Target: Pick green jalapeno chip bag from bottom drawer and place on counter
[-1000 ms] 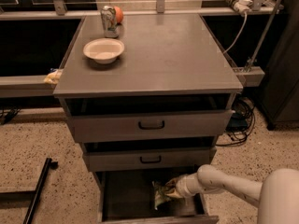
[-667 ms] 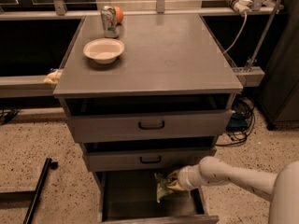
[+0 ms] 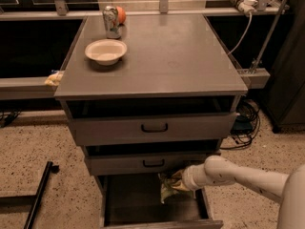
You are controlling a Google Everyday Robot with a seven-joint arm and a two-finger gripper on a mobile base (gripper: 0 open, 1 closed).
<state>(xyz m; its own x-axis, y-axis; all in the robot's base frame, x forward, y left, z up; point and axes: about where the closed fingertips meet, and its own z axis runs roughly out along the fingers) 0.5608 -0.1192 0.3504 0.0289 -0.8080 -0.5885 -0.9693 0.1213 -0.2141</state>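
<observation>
Green jalapeno chip bag hangs pinched in the gripper, arm nearly level over the bottom drawer.

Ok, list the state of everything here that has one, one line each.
gripper, over the bottom drawer, shut on the green jalapeno chip bag
green jalapeno chip bag, gripped, hanging above the drawer floor
bottom drawer, pulled open
middle drawer, slightly open
top drawer, slightly open
bowl, upright, empty, on the counter
can, upright
</observation>
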